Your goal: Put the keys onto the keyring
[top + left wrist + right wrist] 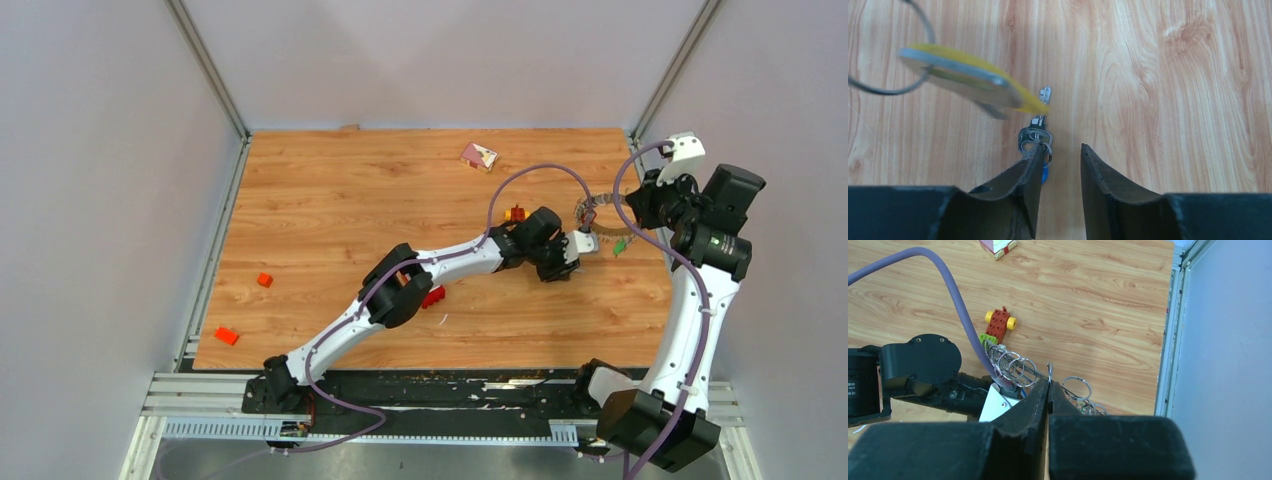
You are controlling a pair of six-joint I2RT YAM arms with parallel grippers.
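We see the large grey metal keyring (598, 214) at about 2 o'clock hanging above the light wooden tabletop (340, 200), between the two arms. The right end effector (1049, 382) is closed tight, pinching a thin wire of that keyring. A row of small steel split rings (1013, 366) hangs along the wire toward 10 o'clock in its wrist view.

From the left wrist we see a tiny silver key (1035, 136) lying flat on the wood. Its long axis runs 6 to 12 o'clock, with the blade at 12 and a blue plastic tag (1045, 175) at 6. The left end effector (1060, 147) is partly open, with nothing between its fingers. Its left fingertip overlaps the key's head. A blurred yellow-tagged key (973, 82) on a thin wire loop (888, 93) hangs above, slanting from 10 to 4 o'clock.

A red toy car with yellow wheels (999, 324) sits near the rings, a pink-and-white block (479, 156) lies at 12 o'clock, and two small red bricks (226, 336) lie at 8 o'clock. Pale grey walls (100, 150) enclose the tabletop.
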